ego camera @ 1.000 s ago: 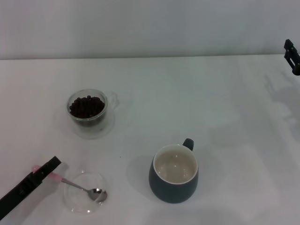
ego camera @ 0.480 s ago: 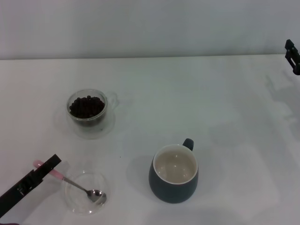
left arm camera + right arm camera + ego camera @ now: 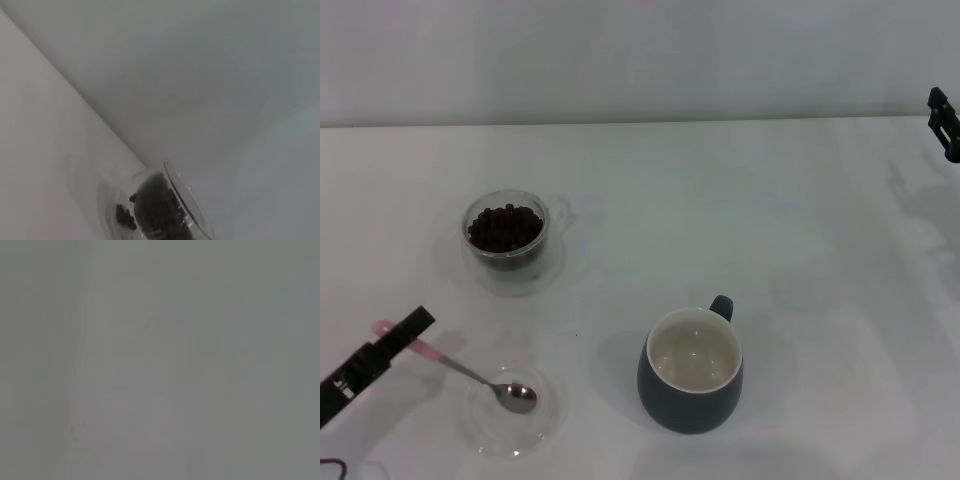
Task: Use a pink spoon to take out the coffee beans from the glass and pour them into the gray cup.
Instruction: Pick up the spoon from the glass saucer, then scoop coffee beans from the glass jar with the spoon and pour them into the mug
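With the left gripper point(image 3: 410, 333) pinching the pink spoon point(image 3: 460, 368) by its handle end, bowl over the shallow dish point(image 3: 512, 410), the lift wants a level bowl en route to the glass point(image 3: 506, 235) of coffee beans point(image 3: 504, 226). Gray cup point(image 3: 692, 370) waits nearby. Right gripper point(image 3: 944, 120) sits parked far right; can't tell its jaws.
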`<state>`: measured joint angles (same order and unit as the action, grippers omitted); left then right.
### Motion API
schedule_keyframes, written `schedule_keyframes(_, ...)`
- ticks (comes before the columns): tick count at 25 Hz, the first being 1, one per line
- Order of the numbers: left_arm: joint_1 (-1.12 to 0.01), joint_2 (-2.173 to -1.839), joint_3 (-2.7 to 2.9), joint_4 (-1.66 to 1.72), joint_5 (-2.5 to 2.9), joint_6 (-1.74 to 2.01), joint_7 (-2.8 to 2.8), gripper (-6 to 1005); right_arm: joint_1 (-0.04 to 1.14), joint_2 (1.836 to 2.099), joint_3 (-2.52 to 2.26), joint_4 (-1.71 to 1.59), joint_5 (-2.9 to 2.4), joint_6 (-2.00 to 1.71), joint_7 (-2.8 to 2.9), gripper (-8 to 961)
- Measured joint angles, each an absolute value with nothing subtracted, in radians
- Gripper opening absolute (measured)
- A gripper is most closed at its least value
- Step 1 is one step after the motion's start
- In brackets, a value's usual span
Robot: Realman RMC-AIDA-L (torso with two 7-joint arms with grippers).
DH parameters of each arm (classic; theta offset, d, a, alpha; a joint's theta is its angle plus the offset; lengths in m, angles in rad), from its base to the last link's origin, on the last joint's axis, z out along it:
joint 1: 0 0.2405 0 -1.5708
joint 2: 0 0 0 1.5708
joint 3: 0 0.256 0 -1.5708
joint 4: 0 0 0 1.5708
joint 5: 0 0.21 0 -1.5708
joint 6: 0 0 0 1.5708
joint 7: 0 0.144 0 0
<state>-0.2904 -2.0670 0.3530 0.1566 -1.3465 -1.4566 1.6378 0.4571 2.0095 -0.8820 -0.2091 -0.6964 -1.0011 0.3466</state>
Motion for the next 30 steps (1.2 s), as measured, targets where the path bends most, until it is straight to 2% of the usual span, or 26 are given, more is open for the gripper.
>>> schedule_keyframes(9, -0.284, -2.055, 0.353, 0.23, -1.466, -1.578, 1.549, 134, 0.45, 2.009, -0.881, -0.209, -0.696, -1.0, 0.347, 556)
schedule_keyframes(15, -0.367, -2.032, 0.353, 0.325, -1.548, -1.577, 1.489, 133, 0.449, 2.01, -0.881, -0.209, -0.696, -0.998, 0.347, 555)
schedule_keyframes(20, -0.496, -1.97, 0.372, 0.353, -1.494, -1.465, 1.471, 132, 0.449, 2.011, -0.88, -0.208, -0.695, -0.996, 0.347, 555)
schedule_keyframes(23, -0.556, -1.943, 0.376, 0.355, -1.443, -1.399, 1.471, 132, 0.449, 2.011, -0.881, -0.208, -0.695, -0.996, 0.347, 555)
schedule_keyframes(27, -0.604, -1.927, 0.385, 0.37, -1.398, -1.339, 1.476, 132, 0.45, 2.011, -0.88, -0.204, -0.695, -0.995, 0.347, 555)
schedule_keyframes(30, -0.627, -1.927, 0.419, 0.376, -1.386, -1.287, 1.49, 132, 0.455, 2.011, -0.881, -0.198, -0.695, -0.994, 0.347, 555)
